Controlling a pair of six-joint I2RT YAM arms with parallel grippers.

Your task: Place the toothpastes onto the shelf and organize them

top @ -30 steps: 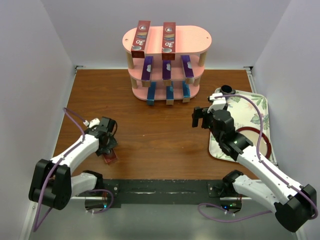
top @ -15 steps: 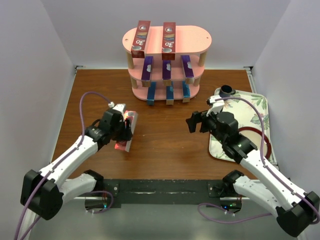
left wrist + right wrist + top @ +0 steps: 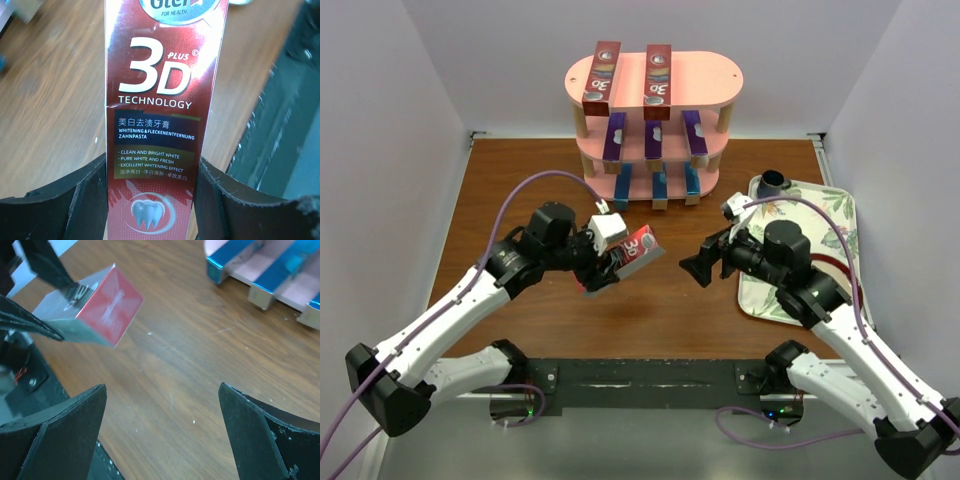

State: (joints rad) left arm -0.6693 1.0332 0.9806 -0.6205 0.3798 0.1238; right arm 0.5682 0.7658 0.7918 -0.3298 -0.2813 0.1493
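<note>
The left claw clamps the red carton by one end, raised above the surface, far end toward the right claw — wide open, empty. Best passed squarely, gripped mid-length, then laid on the shelf top board beside the other red cartons.

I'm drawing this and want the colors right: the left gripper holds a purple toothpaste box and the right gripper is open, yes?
Not purple: the left gripper holds a red 3D toothpaste box, as the left wrist view shows. The right gripper is open.
</note>
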